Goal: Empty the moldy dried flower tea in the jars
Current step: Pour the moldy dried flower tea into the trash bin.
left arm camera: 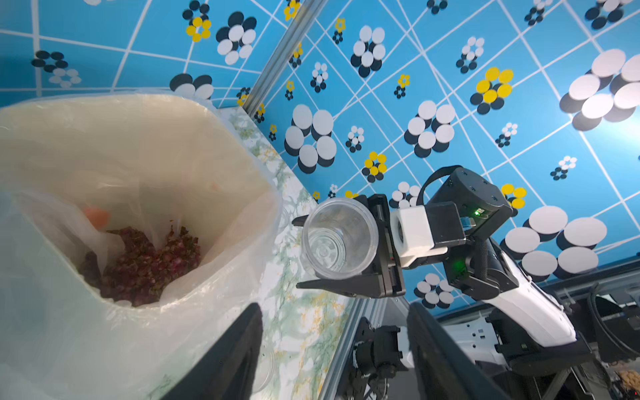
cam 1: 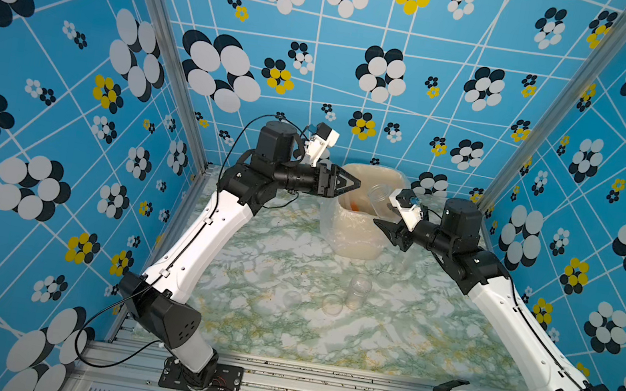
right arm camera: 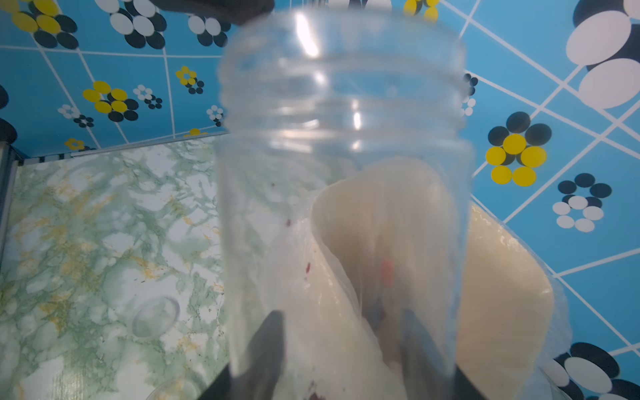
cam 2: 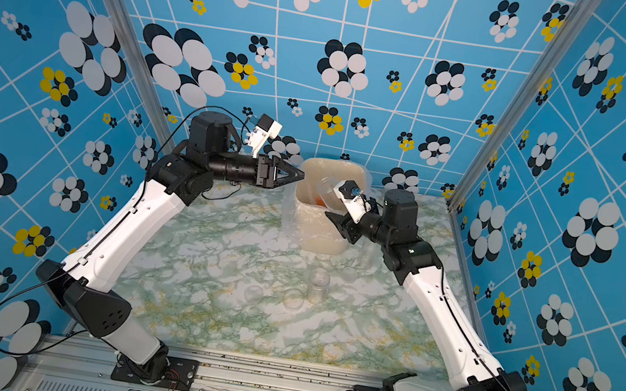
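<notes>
Pouring seems done, tea (left arm camera: 145, 266) in the bin (left arm camera: 138, 114); right tool (left arm camera: 296, 253) grips the empty jar (left arm camera: 339, 239) beside it; left tool (left arm camera: 334, 308) gapes. Next: pass jar to left tool.

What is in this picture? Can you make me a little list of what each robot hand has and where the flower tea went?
left gripper: open, empty, near the bin
right gripper: shut on held jar
held jar: clear, lid off, only specks left inside
flower tea: heaped inside the bin
bin: beige, plastic-lined
standing jar: upright on the table, looks empty
</notes>
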You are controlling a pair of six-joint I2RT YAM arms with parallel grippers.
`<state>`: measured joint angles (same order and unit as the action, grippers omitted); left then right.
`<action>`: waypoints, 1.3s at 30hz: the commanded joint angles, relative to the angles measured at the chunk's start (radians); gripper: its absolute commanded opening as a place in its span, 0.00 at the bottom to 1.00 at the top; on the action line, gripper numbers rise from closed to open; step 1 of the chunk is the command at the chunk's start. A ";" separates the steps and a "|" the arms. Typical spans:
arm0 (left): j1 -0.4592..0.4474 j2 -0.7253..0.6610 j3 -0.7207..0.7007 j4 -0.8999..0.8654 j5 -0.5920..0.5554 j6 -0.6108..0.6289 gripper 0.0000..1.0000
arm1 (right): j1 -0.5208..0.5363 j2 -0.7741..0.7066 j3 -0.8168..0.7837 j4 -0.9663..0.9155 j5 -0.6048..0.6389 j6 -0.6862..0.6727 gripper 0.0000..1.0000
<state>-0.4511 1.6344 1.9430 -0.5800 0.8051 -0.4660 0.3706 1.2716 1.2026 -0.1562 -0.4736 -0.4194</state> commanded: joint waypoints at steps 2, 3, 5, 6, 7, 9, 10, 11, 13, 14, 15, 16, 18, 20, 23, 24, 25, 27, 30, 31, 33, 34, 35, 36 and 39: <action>-0.064 0.110 0.211 -0.392 -0.068 0.199 0.67 | -0.004 -0.039 -0.058 0.187 -0.102 0.079 0.00; -0.076 0.137 0.254 -0.440 -0.082 0.217 0.66 | -0.004 -0.040 -0.069 0.198 -0.109 0.085 0.00; -0.093 0.185 0.337 -0.514 -0.109 0.245 0.65 | -0.004 -0.043 -0.084 0.215 -0.123 0.083 0.00; -0.097 0.206 0.374 -0.543 -0.121 0.251 0.65 | -0.005 -0.044 -0.093 0.222 -0.131 0.082 0.00; -0.098 0.213 0.400 -0.561 -0.128 0.254 0.64 | -0.004 -0.047 -0.100 0.228 -0.137 0.079 0.00; -0.098 0.245 0.441 -0.585 -0.137 0.255 0.63 | -0.004 -0.052 -0.114 0.236 -0.148 0.071 0.00; -0.098 0.253 0.453 -0.591 -0.141 0.255 0.62 | -0.004 -0.055 -0.119 0.236 -0.155 0.064 0.00; -0.096 0.261 0.468 -0.596 -0.144 0.256 0.62 | -0.004 -0.057 -0.125 0.236 -0.163 0.057 0.00; -0.095 0.271 0.483 -0.600 -0.141 0.250 0.60 | -0.004 -0.061 -0.137 0.241 -0.173 0.045 0.00; -0.095 0.276 0.490 -0.600 -0.138 0.249 0.60 | -0.004 -0.064 -0.144 0.248 -0.179 0.042 0.00; -0.094 0.280 0.496 -0.600 -0.135 0.246 0.60 | -0.004 -0.065 -0.152 0.254 -0.189 0.038 0.00; -0.093 0.283 0.502 -0.600 -0.132 0.244 0.60 | -0.004 -0.067 -0.156 0.256 -0.198 0.030 0.00; -0.091 0.283 0.505 -0.593 -0.132 0.238 0.60 | -0.004 -0.067 -0.166 0.260 -0.210 0.024 0.00; -0.084 0.279 0.506 -0.582 -0.122 0.232 0.60 | -0.004 -0.068 -0.171 0.262 -0.218 0.019 0.00; -0.075 0.277 0.505 -0.572 -0.111 0.220 0.60 | -0.004 -0.067 -0.178 0.274 -0.231 0.016 0.00; -0.075 0.277 0.505 -0.569 -0.113 0.219 0.60 | -0.004 -0.067 -0.181 0.278 -0.236 0.018 0.00; -0.074 0.277 0.506 -0.569 -0.115 0.220 0.59 | -0.003 -0.069 -0.183 0.284 -0.244 0.018 0.00; -0.075 0.283 0.507 -0.574 -0.128 0.219 0.58 | -0.004 -0.069 -0.187 0.301 -0.258 0.019 0.00; -0.082 0.296 0.509 -0.579 -0.130 0.219 0.57 | -0.004 -0.065 -0.182 0.306 -0.266 0.017 0.00; -0.083 0.300 0.513 -0.579 -0.129 0.219 0.56 | -0.004 -0.064 -0.180 0.307 -0.266 0.016 0.00; -0.087 0.309 0.524 -0.583 -0.128 0.219 0.53 | -0.002 -0.061 -0.175 0.305 -0.271 0.013 0.00; -0.087 0.314 0.532 -0.586 -0.127 0.219 0.53 | -0.002 -0.059 -0.174 0.306 -0.272 0.013 0.00; -0.087 0.322 0.542 -0.592 -0.127 0.221 0.51 | -0.002 -0.058 -0.171 0.305 -0.274 0.011 0.00; -0.090 0.330 0.556 -0.600 -0.128 0.222 0.49 | -0.003 -0.057 -0.169 0.301 -0.273 0.009 0.00; -0.093 0.356 0.596 -0.637 -0.136 0.236 0.44 | -0.002 -0.057 -0.158 0.286 -0.262 0.001 0.00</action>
<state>-0.5373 1.9568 2.4977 -1.1633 0.6880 -0.2447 0.3641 1.2259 1.0264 0.1081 -0.7139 -0.4057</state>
